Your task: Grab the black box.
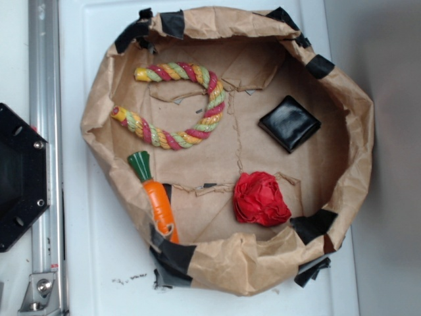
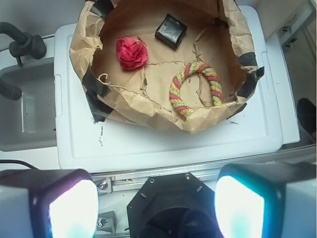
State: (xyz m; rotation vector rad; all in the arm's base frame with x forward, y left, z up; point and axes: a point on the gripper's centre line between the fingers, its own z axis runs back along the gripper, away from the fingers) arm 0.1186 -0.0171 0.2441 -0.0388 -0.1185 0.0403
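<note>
In the wrist view the gripper (image 2: 149, 207) sits at the bottom edge, its two pale, glowing fingers (image 2: 73, 210) set far apart with nothing between them, so the jaws stand released and empty. They are well back from the work, over a black hexagonal base plate (image 2: 171, 198) and a silver metal rail (image 2: 208, 171) that runs along the near edge of the white plastic counter (image 2: 148, 146).

On that counter stands a crumpled brown paper basin (image 1: 348, 164), its rolled rim patched with black tape patches (image 1: 172, 24). The small glossy black square box (image 1: 289, 122) lies flat on the paper floor, turned cornerwise, near the basin's wall and apart from everything else. In the exterior view it sits toward the right side, above the crumpled red paper ball (image 1: 261, 199); in the wrist view it (image 2: 171, 30) lies at the far side of the basin, just right of the ball (image 2: 132, 52).

A twisted rope toy in red, yellow and green (image 1: 181, 105) curves in a horseshoe across the opposite half of the floor. An orange plastic carrot with a green top (image 1: 156, 194) leans against the wall beside it, seen only in the exterior view.
</note>
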